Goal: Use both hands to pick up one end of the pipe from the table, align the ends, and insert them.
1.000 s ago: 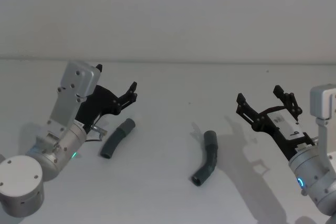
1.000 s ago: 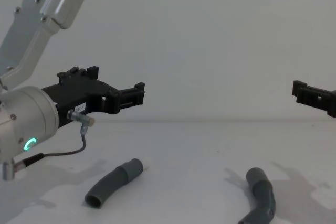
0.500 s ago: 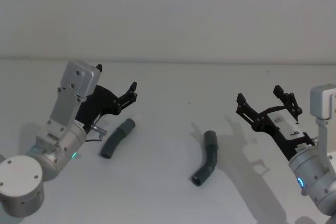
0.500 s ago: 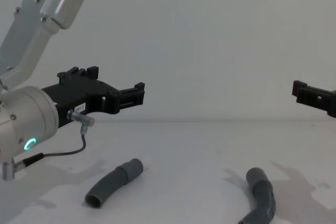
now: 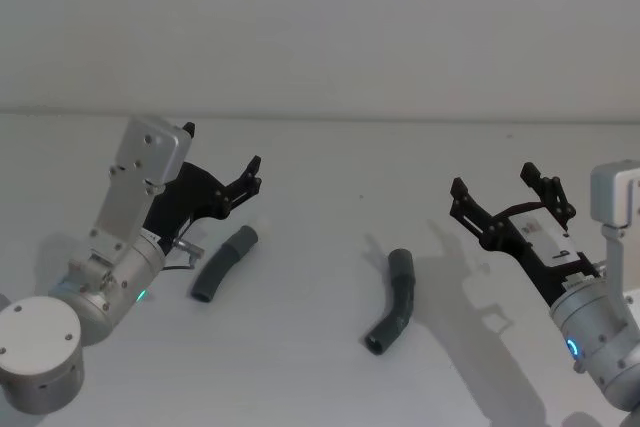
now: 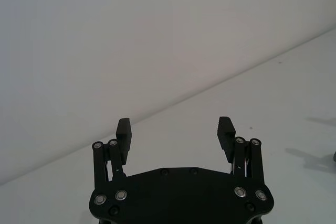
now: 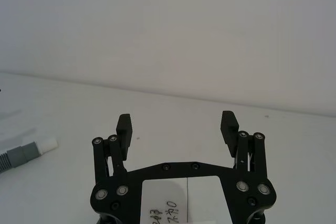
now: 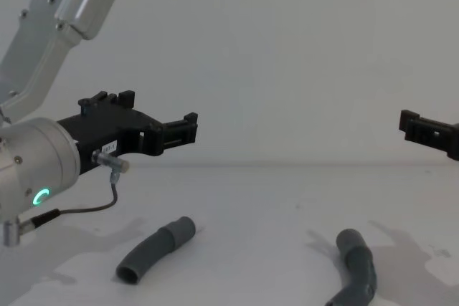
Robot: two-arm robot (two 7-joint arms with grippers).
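Two bent grey pipe pieces lie apart on the white table (image 5: 320, 387), and neither gripper touches them. The left pipe piece (image 5: 224, 263) sits left of centre in the head view, slanting up to the right, with its thicker collar at the upper end and a round open mouth (image 8: 128, 275) at the lower end. The right pipe piece (image 5: 397, 299) lies just right of centre. In the chest view the bottom edge of the frame cuts off its lower part.

The left gripper (image 5: 222, 152) hangs above the table at middle left, just up and left of the left pipe piece, with its jaws wide apart and nothing between them. Its silver arm hides one finger in the head view, and a green ring (image 8: 43, 195) glows on that arm. The right gripper (image 5: 497, 179) is at middle right, well apart from the right pipe piece, its jaws also spread and holding nothing. The right edge of the chest view cuts most of it off.

At the left edge of the right wrist view a grey collar with a white tip (image 7: 47, 144) pokes in. Which piece it belongs to cannot be told.
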